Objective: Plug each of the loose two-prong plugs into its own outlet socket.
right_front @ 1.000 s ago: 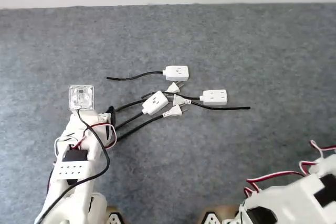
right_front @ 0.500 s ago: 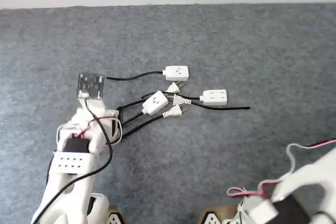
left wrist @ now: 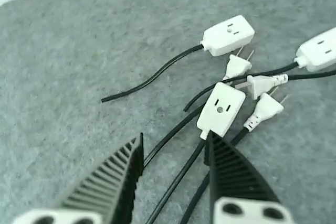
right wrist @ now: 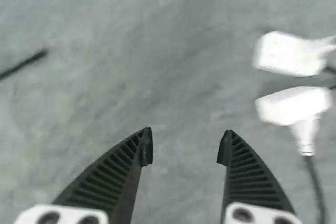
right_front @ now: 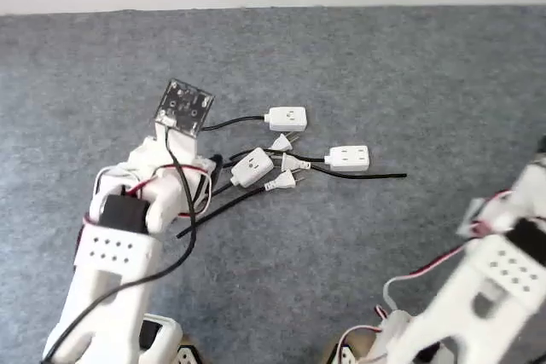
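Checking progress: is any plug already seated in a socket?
No, all three plugs lie loose with bare prongs, none seated in the three sockets.

Smooth white plastic outlet sockets (right_front: 286,118), rough grey carpet (right_front: 426,83)

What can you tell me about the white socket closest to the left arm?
The socket block is a small white box, plastic by its look, lying flat on the grey carpet, slotted face up, nothing plugged in. A black cord leaves its end toward the left arm. A loose plug lies just beside it.
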